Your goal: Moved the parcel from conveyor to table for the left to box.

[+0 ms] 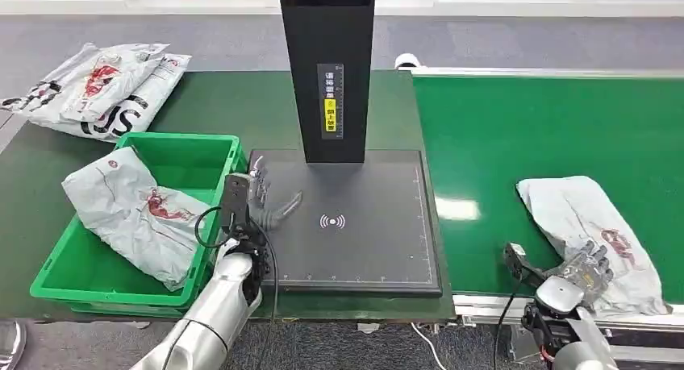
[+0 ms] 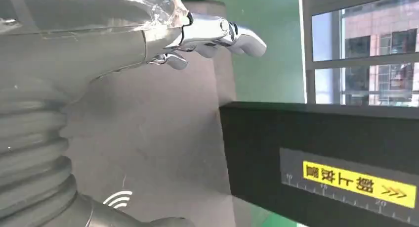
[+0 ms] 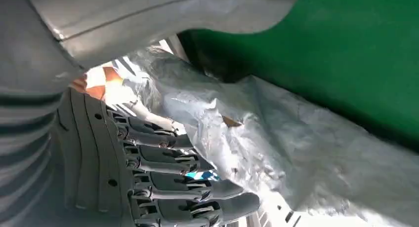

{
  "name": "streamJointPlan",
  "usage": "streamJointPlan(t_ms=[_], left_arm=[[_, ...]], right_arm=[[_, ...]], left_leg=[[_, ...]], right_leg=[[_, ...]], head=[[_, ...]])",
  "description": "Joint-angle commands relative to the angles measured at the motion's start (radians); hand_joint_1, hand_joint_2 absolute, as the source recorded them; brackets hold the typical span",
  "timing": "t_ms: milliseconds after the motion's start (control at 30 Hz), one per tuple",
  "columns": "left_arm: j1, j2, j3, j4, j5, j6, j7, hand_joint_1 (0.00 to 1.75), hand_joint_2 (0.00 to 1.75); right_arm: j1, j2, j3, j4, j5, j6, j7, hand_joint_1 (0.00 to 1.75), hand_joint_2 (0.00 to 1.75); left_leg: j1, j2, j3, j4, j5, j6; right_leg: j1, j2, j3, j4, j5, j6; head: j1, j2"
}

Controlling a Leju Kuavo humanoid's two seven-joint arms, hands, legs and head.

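Head view shows the right hand (image 1: 582,267) resting on the near end of a soft grey plastic mail parcel with red print (image 1: 593,229). The parcel lies flat on the bright green conveyor belt (image 1: 524,136), near its front edge. In the right wrist view, the dark fingers (image 3: 163,180) are straight against the crinkly parcel (image 3: 296,158), resting on it without gripping it. The left hand (image 1: 270,199) hovers over the dark grey scanner pad (image 1: 363,225) on the table, with fingers spread and nothing in them. Just beside it sits a green plastic box (image 1: 206,156) with another grey parcel (image 1: 137,213) inside.
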Motion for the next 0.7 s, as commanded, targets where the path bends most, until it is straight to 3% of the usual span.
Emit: streamJointPlan(t_ms=[33,233,433,533,700], left_arm=[[-0.048,-0.001,-0.021,0.104,0.005,-0.008,-0.015,0.0,1.75],[-0.052,0.0,-0.016,0.116,0.01,-0.003,-0.013,0.0,1.75],[-0.042,0.019,-0.004,0.075,0.022,0.002,-0.014,0.0,1.75],[-0.027,0.026,-0.002,0.049,0.017,0.015,0.002,0.0,1.75],[-0.021,0.03,-0.001,0.044,0.017,0.014,0.002,0.0,1.75]], right_arm=[[0.014,0.009,-0.061,0.088,-0.017,0.111,-0.013,1.75,1.75],[0.012,0.006,-0.07,0.088,-0.013,0.097,-0.038,1.75,1.75],[-0.029,0.033,-0.084,0.068,-0.012,-0.017,-0.063,1.75,1.75],[-0.038,0.054,-0.099,0.033,-0.017,-0.158,-0.121,1.75,1.75],[-0.041,0.06,-0.101,0.025,-0.017,-0.169,-0.123,1.75,1.75]], left_leg=[[0.001,-0.002,0.004,-0.002,0.001,0.0],[0.001,-0.003,0.004,-0.001,0.001,0.003],[0.0,0.002,0.005,-0.001,0.0,0.003],[0.0,0.002,0.003,0.001,0.0,0.003],[0.0,0.004,0.003,0.0,0.0,0.003]], right_leg=[[0.001,-0.003,0.005,-0.003,0.0,0.0],[0.001,-0.005,0.008,-0.005,0.001,0.001],[0.0,0.0,0.007,-0.004,0.001,0.002],[0.001,0.001,0.006,-0.002,0.001,0.002],[0.0,0.003,0.004,-0.001,0.002,0.002]], head=[[0.0,0.0],[0.0,0.0],[0.0,0.0],[0.0,0.0],[0.0,0.0]])
